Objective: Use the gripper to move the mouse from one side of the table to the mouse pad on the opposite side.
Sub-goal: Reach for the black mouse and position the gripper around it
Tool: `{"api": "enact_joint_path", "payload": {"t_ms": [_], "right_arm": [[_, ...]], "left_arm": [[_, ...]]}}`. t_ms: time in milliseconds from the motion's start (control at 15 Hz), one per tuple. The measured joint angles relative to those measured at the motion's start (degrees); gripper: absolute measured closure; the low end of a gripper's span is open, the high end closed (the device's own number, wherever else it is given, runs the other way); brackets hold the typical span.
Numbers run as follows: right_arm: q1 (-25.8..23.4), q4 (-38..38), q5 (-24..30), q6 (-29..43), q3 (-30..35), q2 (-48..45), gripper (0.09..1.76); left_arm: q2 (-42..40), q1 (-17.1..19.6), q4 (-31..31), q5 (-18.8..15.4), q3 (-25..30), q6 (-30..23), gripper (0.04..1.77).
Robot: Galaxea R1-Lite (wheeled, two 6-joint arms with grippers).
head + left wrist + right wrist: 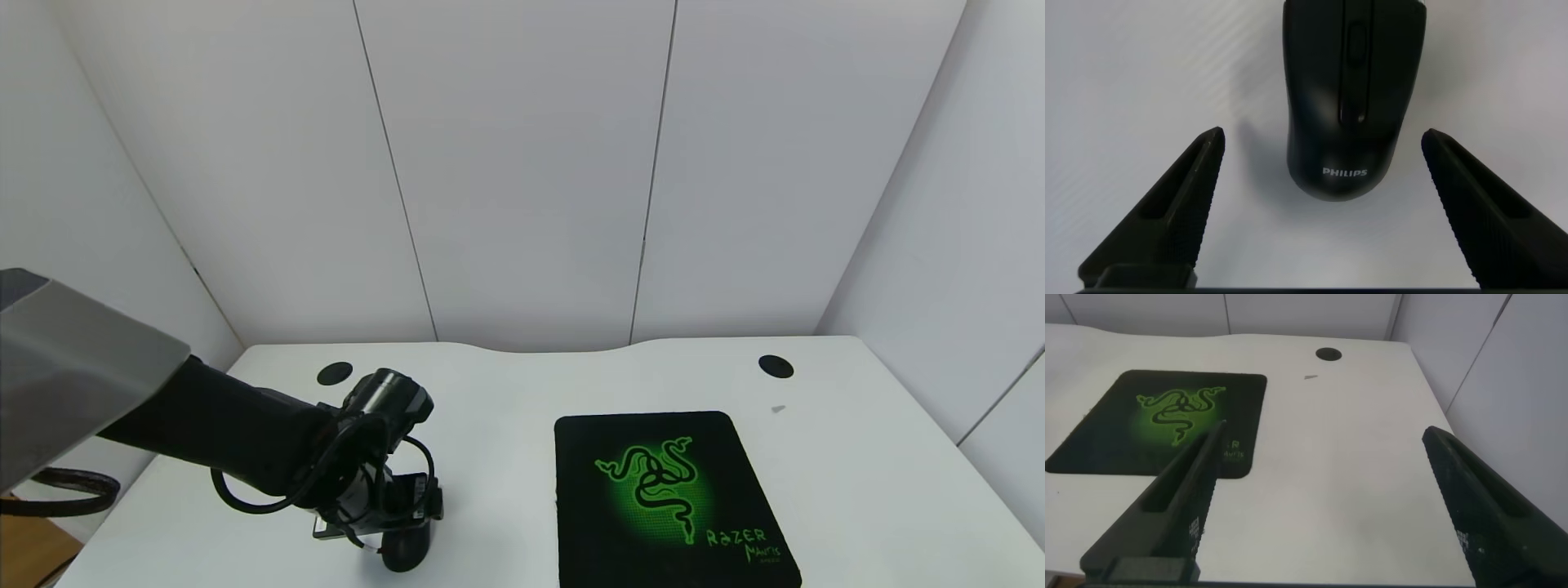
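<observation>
White table (506,457) holds one mouse (1354,106), one mouse pad (665,498); left tool (1323,171) released.

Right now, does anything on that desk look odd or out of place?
Only a tiny grey scrap on the table beyond the mouse pad. The mouse sits undamaged between the left claw fingers.
</observation>
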Motion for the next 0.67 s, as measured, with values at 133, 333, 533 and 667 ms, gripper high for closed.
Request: {"api": "enact_joint_path", "payload": {"t_ms": [133, 333, 533, 667], "right_arm": [[0.0, 0.0, 0.0, 0.0, 0.0, 0.0, 0.14], [0.0, 0.0, 0.0, 0.0, 0.0, 0.0, 0.14], [0.0, 0.0, 0.0, 0.0, 0.0, 0.0, 0.14], [0.0, 0.0, 0.0, 0.0, 0.0, 0.0, 0.14]], "left_arm": [[1.1, 0.0, -1.5, 1.0, 0.0, -0.3, 0.09], [2.1, 0.0, -2.7, 1.3, 0.1, -0.4, 0.09], [2.3, 0.0, -2.8, 1.2, 0.1, -0.5, 0.5], [2.4, 0.0, -2.9, 1.1, 0.1, -0.5, 0.78]]}}
